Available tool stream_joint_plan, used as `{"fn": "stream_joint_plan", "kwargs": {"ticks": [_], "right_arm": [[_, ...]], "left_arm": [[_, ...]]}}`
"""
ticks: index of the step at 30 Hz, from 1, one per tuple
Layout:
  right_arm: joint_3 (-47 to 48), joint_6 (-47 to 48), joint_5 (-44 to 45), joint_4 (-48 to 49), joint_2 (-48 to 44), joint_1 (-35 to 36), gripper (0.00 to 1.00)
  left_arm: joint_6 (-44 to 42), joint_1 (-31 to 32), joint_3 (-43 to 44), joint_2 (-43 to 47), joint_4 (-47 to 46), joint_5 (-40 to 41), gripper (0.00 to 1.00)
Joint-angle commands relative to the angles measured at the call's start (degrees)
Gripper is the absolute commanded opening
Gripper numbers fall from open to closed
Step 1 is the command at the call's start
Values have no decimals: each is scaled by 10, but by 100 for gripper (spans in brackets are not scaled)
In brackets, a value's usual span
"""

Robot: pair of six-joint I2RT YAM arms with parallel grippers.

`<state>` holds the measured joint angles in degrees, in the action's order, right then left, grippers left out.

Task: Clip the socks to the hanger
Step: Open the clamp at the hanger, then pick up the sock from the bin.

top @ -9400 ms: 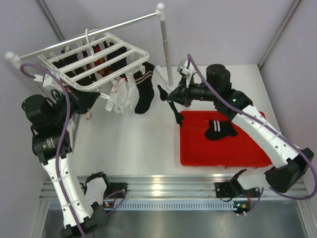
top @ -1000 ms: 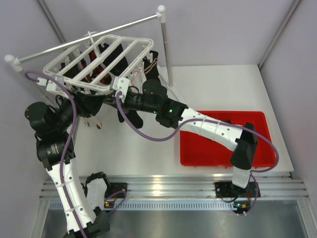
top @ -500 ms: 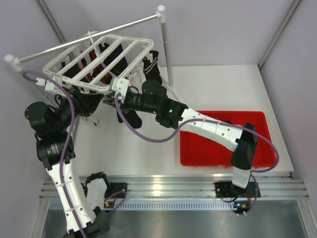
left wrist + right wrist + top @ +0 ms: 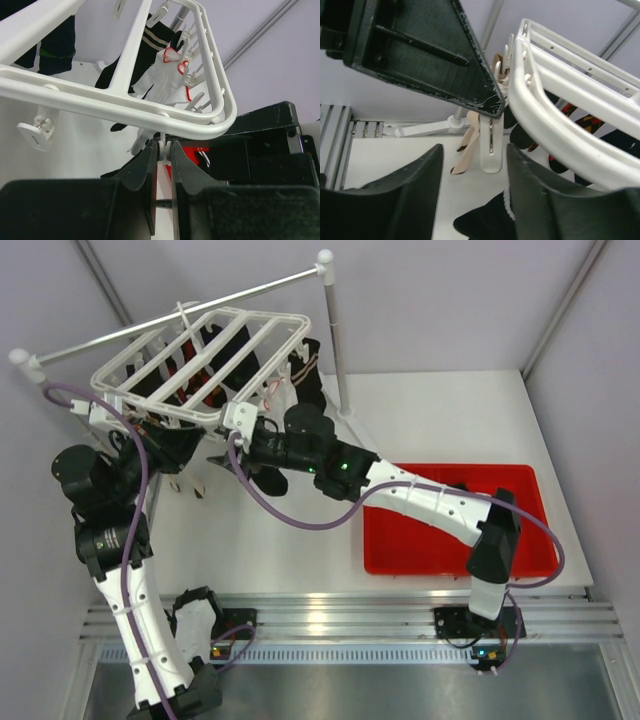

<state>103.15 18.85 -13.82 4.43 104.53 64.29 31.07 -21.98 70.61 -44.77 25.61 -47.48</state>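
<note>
Left gripper [image 4: 162,148] is pinching nearly shut on a clip [image 4: 490,150] at the hanger [image 4: 125,107] near-right corner. Right gripper [image 4: 474,165] is straddling that clip, jaws parted and empty, with the black sock [image 4: 482,222] just below between them.

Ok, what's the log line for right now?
left gripper: shut on clip | right gripper: open | sock: below clip, can't tell if clipped | hanger: on rail

Top view: hanger [image 4: 270,368] frame hides the tips of left gripper [image 4: 162,146]; a fingertip of right gripper [image 4: 475,150] shows below it. Right wrist: black sock [image 4: 482,224] cut off by bottom edge; can't tell if clip [image 4: 491,152] bites it. Left wrist: clip's lower end buried behind fingers [image 4: 145,162].
</note>
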Motion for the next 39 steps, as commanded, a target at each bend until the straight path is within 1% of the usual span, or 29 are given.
{"fn": "stream_joint_plan", "kwargs": {"ticks": [1,3,4,5,6,7,9,11,12,13,15,16,18,19,20,21,22,23,24,25,26,27,28,29,30,33,34,39], "right_arm": [[-18,1,-10,-33,-58,13,57],[-48,6,-16,-65,-96,13,68],[-87,13,-16,-86,-109,12,75],[-108,19,-16,-95,-124,12,77],[-130,24,-15,-105,-154,10,84],[-172,37,-14,-114,-169,9,87],[-210,50,-11,-149,-212,3,91],[-263,51,-16,-183,-240,-17,99],[-281,50,-22,-194,-265,-29,100],[-315,40,-37,-201,-276,-65,100],[-345,31,-57,-230,-303,-114,100],[-369,31,-64,-247,-308,-166,100],[-392,50,-82,-292,-317,-218,95],[-412,64,-98,-306,-318,-276,91],[-421,69,-102,-317,-318,-305,89],[-431,73,-101,-334,-318,-355,87],[-450,82,-99,-337,-317,-380,81],[-462,82,-88,-333,-318,-402,78],[-474,80,-75,-324,-318,-440,75],[-498,92,-58,-312,-315,-456,71],[-508,107,-55,-307,-312,-472,69],[-516,132,-53,-301,-299,-510,65],[-521,150,-52,-295,-290,-530,63],[-519,170,-67,-301,-276,-550,62],[-515,199,-74,-304,-248,-585,61],[-487,221,-84,-316,-197,-609,58],[-477,224,-84,-315,-188,-616,55],[-482,207,-89,-275,-155,-617,52]], "left_arm": [[11,0,-5,-4,-41,-4,0],[11,0,-6,-1,-42,-5,0],[11,-1,-9,-1,-42,-6,0],[10,0,-10,-1,-43,-5,0],[10,0,-11,0,-42,-4,0],[10,0,-13,1,-44,-4,0],[13,0,-16,2,-47,-5,0],[13,0,-19,1,-47,-8,0],[12,0,-19,1,-49,-9,0],[11,0,-20,2,-50,-10,0],[10,0,-20,3,-50,-9,0],[8,0,-19,5,-50,-9,0],[8,0,-20,6,-51,-9,0],[8,0,-21,7,-50,-9,0],[9,0,-21,7,-50,-9,0],[9,0,-21,7,-51,-9,0],[9,0,-21,7,-51,-9,0],[9,0,-21,7,-50,-10,0],[9,0,-21,7,-50,-9,0],[9,0,-22,7,-50,-9,0],[9,-1,-22,7,-51,-10,0],[9,0,-22,7,-51,-11,0],[10,-1,-23,6,-50,-11,0],[9,0,-23,6,-51,-12,0],[7,-1,-24,7,-50,-13,0],[1,0,-24,4,-50,-15,0],[1,0,-23,4,-50,-15,0],[0,-1,-23,5,-50,-10,0]]}}
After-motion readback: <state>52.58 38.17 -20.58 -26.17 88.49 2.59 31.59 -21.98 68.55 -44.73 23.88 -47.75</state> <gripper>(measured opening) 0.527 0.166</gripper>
